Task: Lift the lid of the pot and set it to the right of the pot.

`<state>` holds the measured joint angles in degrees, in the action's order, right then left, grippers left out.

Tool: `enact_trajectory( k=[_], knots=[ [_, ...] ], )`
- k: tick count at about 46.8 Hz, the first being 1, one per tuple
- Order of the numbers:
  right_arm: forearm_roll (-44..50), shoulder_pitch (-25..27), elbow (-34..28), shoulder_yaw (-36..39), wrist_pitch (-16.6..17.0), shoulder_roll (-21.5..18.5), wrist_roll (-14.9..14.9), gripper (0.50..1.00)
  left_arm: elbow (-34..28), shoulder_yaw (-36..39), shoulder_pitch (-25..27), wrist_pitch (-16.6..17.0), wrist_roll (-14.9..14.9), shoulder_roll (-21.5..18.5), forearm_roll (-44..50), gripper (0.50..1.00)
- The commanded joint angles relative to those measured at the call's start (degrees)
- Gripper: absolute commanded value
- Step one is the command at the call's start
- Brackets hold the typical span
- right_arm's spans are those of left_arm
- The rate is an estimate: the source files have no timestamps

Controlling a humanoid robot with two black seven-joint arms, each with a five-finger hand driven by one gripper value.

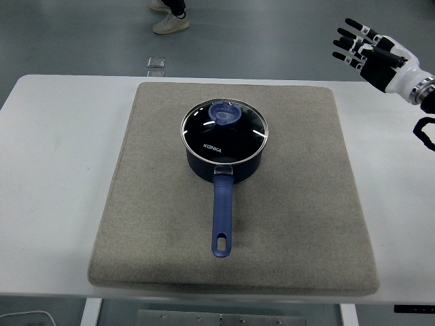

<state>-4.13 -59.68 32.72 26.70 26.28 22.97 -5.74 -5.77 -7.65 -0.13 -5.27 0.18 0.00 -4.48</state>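
A dark blue saucepan (pixel 224 163) stands in the middle of a grey mat (pixel 299 204), its long blue handle (pixel 222 217) pointing toward the near edge. A glass lid (pixel 224 130) with a steel rim and a blue knob (pixel 225 113) sits closed on the pot. My right hand (pixel 363 51) hovers high at the far right, well away from the pot, past the mat's back right corner, fingers spread and holding nothing. The left arm does not show.
The mat lies on a white table (pixel 47 170). A person's shoes (pixel 170 20) stand on the floor beyond the table's far edge, near a small clear object (pixel 156 64). Bare mat lies to the right of the pot.
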Motion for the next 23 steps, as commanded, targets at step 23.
enact_trajectory(
  k=[23],
  knots=[
    [17.13,-3.24,1.38,-0.07,5.80,3.23,-1.73,0.903,-0.03,0.00,0.04,0.00,0.00,0.00,0.00,1.000]
  ],
)
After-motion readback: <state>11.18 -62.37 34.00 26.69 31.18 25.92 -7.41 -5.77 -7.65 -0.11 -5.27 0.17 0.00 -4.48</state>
